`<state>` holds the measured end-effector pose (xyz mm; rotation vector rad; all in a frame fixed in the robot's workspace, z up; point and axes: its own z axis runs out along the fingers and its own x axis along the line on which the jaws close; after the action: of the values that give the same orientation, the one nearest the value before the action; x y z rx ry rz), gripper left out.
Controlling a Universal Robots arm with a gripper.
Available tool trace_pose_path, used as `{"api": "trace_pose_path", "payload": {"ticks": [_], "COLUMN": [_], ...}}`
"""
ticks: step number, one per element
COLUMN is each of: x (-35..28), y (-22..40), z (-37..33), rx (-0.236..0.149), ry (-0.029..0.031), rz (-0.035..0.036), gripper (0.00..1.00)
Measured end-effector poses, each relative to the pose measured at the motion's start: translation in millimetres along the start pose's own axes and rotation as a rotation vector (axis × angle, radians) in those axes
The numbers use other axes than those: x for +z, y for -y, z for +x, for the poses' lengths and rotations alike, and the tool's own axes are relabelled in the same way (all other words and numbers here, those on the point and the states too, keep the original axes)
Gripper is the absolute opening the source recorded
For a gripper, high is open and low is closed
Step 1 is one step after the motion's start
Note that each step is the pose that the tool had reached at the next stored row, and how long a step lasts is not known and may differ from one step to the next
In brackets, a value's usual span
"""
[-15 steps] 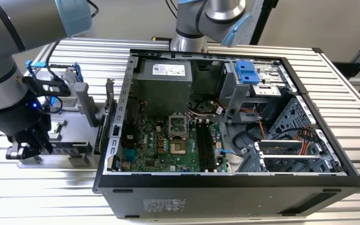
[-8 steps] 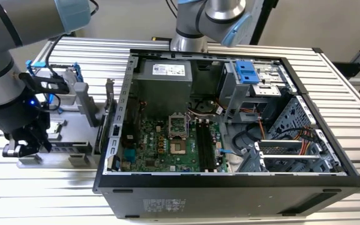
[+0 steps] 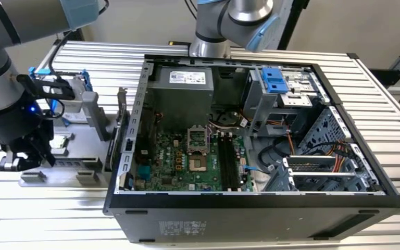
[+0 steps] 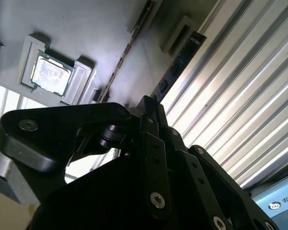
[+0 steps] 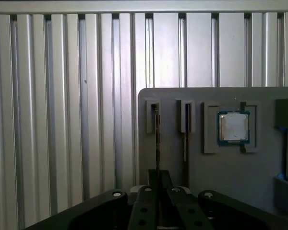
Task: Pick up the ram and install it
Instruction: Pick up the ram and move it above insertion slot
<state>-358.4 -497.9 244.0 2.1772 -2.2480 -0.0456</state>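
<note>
The ram (image 5: 157, 139) is a thin stick seen edge-on, lifted clear of its slot in the grey holder tray (image 5: 259, 177). It shows as a dark strip (image 4: 175, 72) in the second wrist view. My gripper (image 5: 159, 179) straddles its near end, and the black fingers (image 4: 151, 112) are pressed together on it. The stick is out of its slot, held above the tray. In the exterior view the gripper (image 3: 19, 159) hangs over the tray (image 3: 61, 174), to the left of the open computer case (image 3: 255, 205). Long dark memory slots (image 3: 228, 156) lie on the motherboard.
A second thin stick (image 5: 186, 139) stands in the neighbouring slot. A square silver chip (image 5: 233, 127) rests in a pocket of the tray. A blue-framed drive (image 3: 75, 99) stands at the tray's far end. Ribbed aluminium table (image 5: 62, 120) surrounds everything.
</note>
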Motion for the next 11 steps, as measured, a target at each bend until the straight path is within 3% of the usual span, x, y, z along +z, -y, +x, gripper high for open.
{"api": "trace_pose_path", "payload": {"ticks": [11], "x": [-13.7], "y": [-0.4], "z": [-0.2], "rx": [0.015], "ry": [0.0014], "rz": [0.0002], "gripper": [0.0]}}
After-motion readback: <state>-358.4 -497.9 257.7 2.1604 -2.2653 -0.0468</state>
